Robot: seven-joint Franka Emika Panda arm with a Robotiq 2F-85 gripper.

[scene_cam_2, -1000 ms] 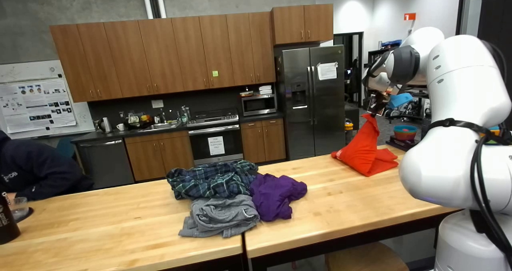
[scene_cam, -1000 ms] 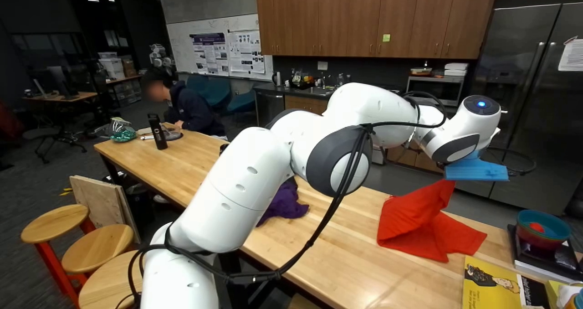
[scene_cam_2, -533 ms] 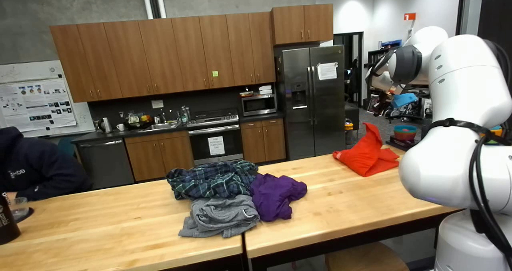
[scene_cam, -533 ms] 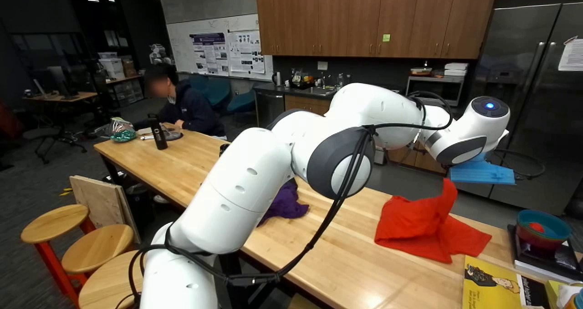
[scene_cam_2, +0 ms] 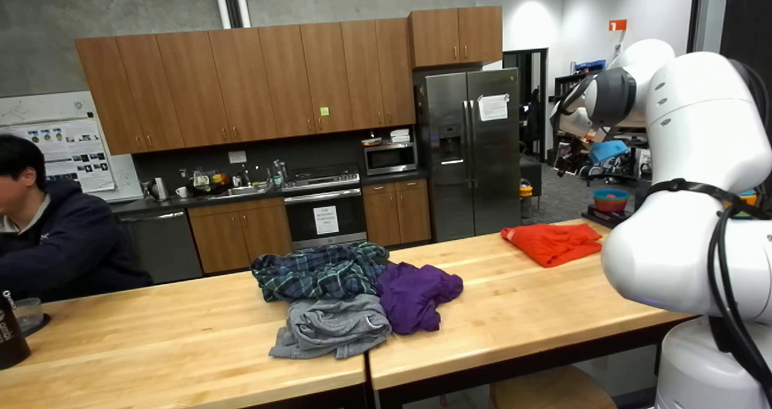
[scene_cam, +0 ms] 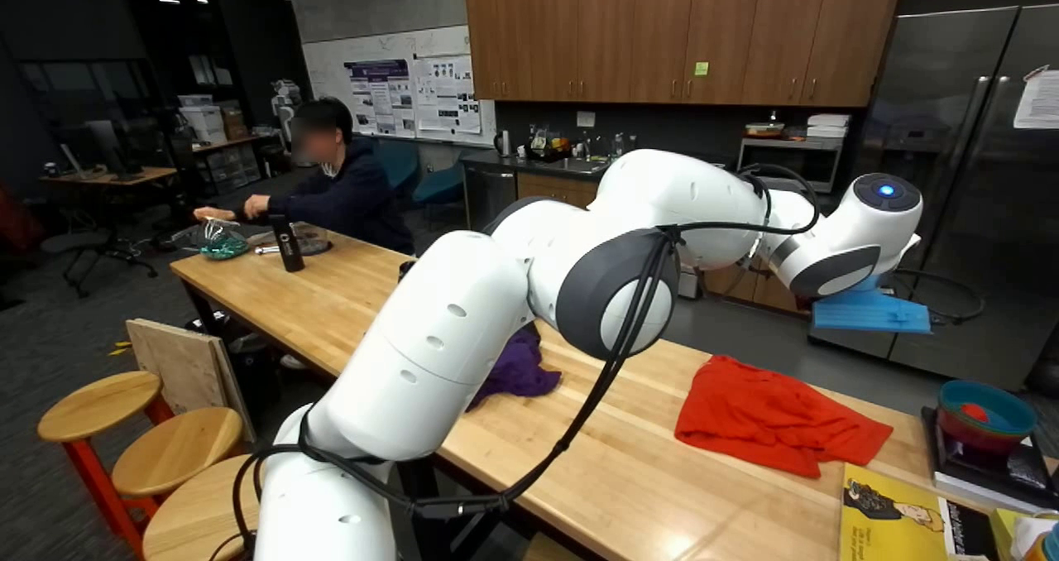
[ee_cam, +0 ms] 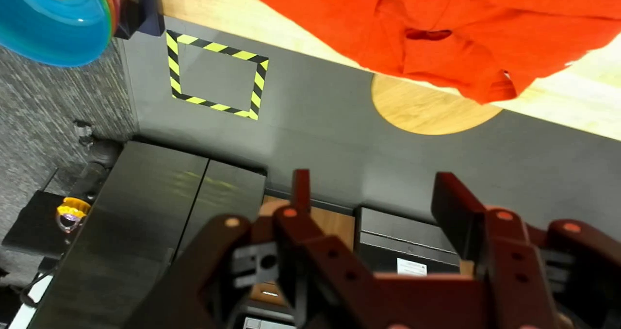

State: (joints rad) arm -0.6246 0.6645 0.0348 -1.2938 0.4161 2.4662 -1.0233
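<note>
My gripper (ee_cam: pixel 371 183) stands open in the wrist view, its fingers well apart with nothing between them. A red garment (ee_cam: pixel 436 23) spreads across the top of that view, apart from the fingers, one corner reaching past the table's edge. In both exterior views the red cloth (scene_cam: pixel 778 420) lies fairly flat and a little crumpled on the wooden table's far side. The dark gripper (scene_cam_2: pixel 567 158) hangs above and beyond the cloth in an exterior view. Elsewhere the wrist and a blue piece (scene_cam: pixel 870 311) on it hide the gripper's fingers.
Plaid (scene_cam_2: pixel 319 270), grey (scene_cam_2: pixel 338 327) and purple (scene_cam_2: pixel 416 297) clothes are bunched together on the table (scene_cam_2: pixel 494 312). Stacked bowls (scene_cam: pixel 989 416) and a yellow book (scene_cam: pixel 885 515) are near the red cloth. A person (scene_cam: pixel 352 189) sits by a black bottle (scene_cam: pixel 286 242).
The gripper has opened and let go of the red cloth. Its raised peak has dropped and the cloth now lies down. The wrist has shifted slightly right; the seated person has moved.
</note>
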